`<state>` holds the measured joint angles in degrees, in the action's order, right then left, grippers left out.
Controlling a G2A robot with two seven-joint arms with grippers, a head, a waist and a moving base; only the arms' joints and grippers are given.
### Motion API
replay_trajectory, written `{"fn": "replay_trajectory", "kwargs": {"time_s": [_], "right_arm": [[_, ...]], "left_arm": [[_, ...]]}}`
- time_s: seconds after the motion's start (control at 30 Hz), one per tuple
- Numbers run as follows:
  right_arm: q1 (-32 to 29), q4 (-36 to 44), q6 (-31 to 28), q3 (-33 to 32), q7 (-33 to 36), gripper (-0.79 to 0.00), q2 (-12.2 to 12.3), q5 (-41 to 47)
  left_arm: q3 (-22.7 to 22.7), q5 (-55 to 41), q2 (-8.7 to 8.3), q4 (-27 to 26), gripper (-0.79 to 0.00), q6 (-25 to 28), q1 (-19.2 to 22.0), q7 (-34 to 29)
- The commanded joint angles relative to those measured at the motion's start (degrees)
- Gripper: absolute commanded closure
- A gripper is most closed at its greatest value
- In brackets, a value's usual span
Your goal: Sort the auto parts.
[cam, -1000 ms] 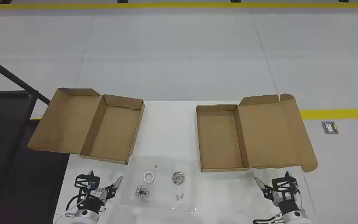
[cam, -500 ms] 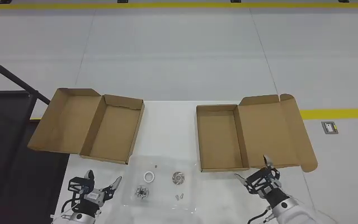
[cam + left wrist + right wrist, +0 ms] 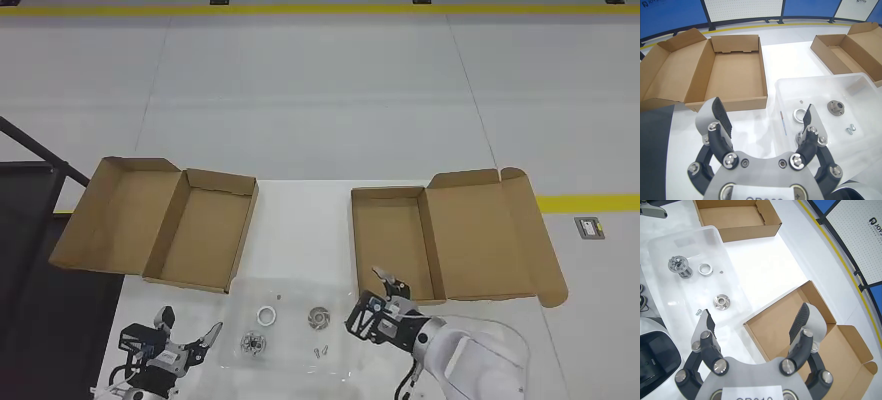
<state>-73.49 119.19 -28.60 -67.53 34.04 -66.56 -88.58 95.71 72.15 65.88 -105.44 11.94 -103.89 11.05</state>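
Note:
Several metal auto parts lie in a clear plastic bin point(image 3: 345, 330): a silver ring point(image 3: 267, 316), a flanged hub point(image 3: 318, 317), a geared cylinder point(image 3: 254, 345), two small screws point(image 3: 320, 351). My left gripper point(image 3: 190, 323) stands open at the bin's left side, empty. In the left wrist view the left gripper point(image 3: 762, 106) frames the ring point(image 3: 798, 115), with the hub point(image 3: 834, 107) beyond. My right gripper point(image 3: 368, 298) is open and empty at the bin's right edge, near the right box's front corner. The right wrist view shows the right gripper point(image 3: 756, 311), hub point(image 3: 721, 302), ring point(image 3: 705, 269) and geared cylinder point(image 3: 679, 265).
An open empty cardboard box point(image 3: 200, 240) sits at the back left of the white table, and another point(image 3: 392, 245) at the back right, each with its lid folded outward. A dark surface point(image 3: 653, 144) borders the table on the left.
The right arm has swung left from the table's front right corner to the bin's right edge. The left gripper has risen slightly.

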Motion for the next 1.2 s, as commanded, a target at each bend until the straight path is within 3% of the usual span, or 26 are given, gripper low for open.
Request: {"fn": "replay_trajectory", "kwargs": {"time_s": [0.0, 0.33, 0.5, 0.8, 0.87, 1.17], "right_arm": [[-0.1, 0.0, 0.0, -0.1, -0.2, -0.785, 0.0, 0.0], [0.1, -1.2, -0.5, 1.7, -1.4, -0.785, -0.1, -2.0], [6.1, -6.1, -5.0, 7.4, -1.7, -0.785, -1.0, -0.8], [18.5, -15.5, -9.3, 20.8, 6.7, -0.785, -4.2, -0.5], [19.5, -16.9, -7.0, 21.3, 7.3, -0.785, -4.6, -1.1], [18.9, -17.3, -7.8, 21.2, 5.4, -0.785, -4.5, -1.5]], "left_arm": [[0.0, 0.0, 0.0, 0.0, -0.785, 0.0, 0.0, 0.0], [0.0, 0.0, 0.0, 0.0, -0.785, 0.0, 0.0, 0.0], [0.0, 0.0, 0.0, 0.0, -0.785, 0.0, 0.0, 0.0], [0.0, 0.0, 0.0, 0.0, -0.785, 0.0, 0.0, 0.0], [0.0, 0.0, 0.0, 0.0, -0.785, 0.0, 0.0, 0.0], [0.0, 0.0, 0.0, 0.0, -0.785, 0.0, 0.0, 0.0]]}}
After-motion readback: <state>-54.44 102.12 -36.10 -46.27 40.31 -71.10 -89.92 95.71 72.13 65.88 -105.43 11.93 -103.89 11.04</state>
